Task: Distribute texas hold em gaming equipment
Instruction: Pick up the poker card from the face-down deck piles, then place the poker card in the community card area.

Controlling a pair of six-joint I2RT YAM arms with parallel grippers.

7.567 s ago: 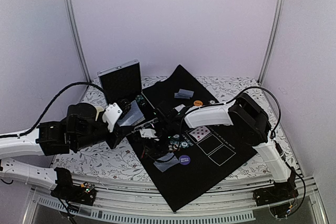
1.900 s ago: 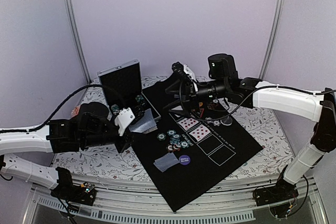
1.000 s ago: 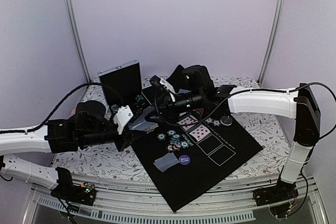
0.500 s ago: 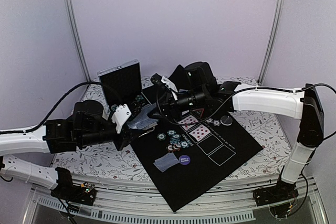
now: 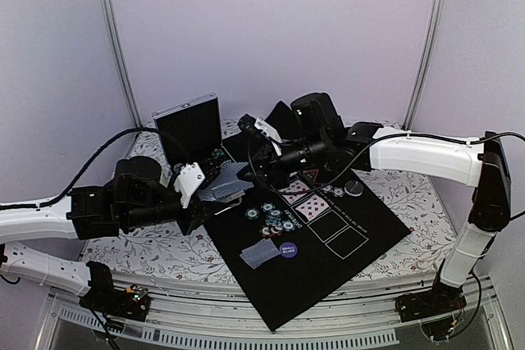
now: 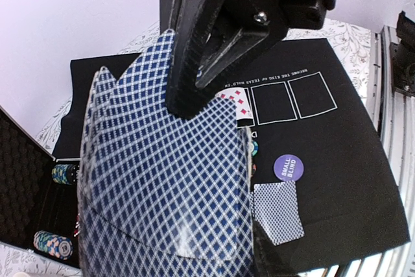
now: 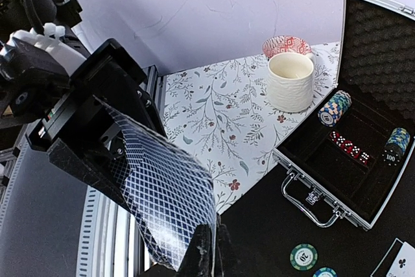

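A floral-patterned desk is covered at its centre and right by a black mat printed with white rectangles. A silver case with black lining is stood open at the rear left of the desk, beside the mat, and stacks of chips are seen in its compartments.

The left gripper is held above the mat's left edge. Its fingers are clamped on the lower end of a fan of playing cards, which is raised clear of the desk with the grey-blue backs turned toward the left wrist camera.

The right gripper is reached across from the right. Its fingers are pressed together on the upper edge of the fan.

On the mat, face-up cards are laid in the first rectangles. A loose cluster of poker chips is noted just beside them. Nearer the arms' bases, face-down cards are placed touching a purple button.
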